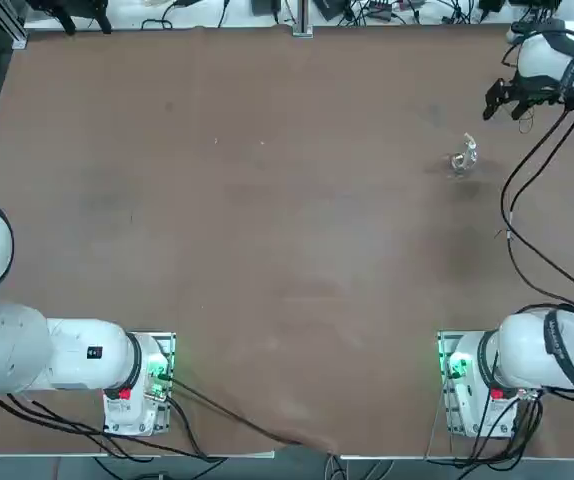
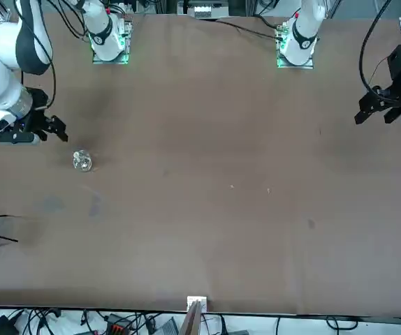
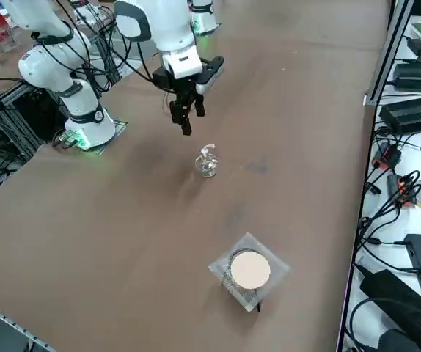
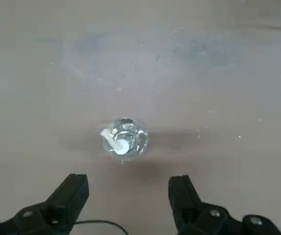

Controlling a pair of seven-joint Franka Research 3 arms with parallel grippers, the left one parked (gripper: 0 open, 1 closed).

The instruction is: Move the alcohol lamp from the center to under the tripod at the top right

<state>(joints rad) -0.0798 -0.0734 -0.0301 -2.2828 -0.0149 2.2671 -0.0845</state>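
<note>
we see the alcohol lamp [image 3: 207,163] upright on the brown table [image 3: 122,220], right of centre, alone. to its right, up off the surface, the right gripper [image 3: 186,116] hangs near but apart, fingers [image 4: 72,193] spread, nothing held. the tripod [image 3: 249,270] stands well apart by the table's right edge.

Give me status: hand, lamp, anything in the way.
Right hand open, empty, hovering beside the lamp. Lamp upright on the table, not yet under the tripod. Nothing between lamp and tripod.
</note>
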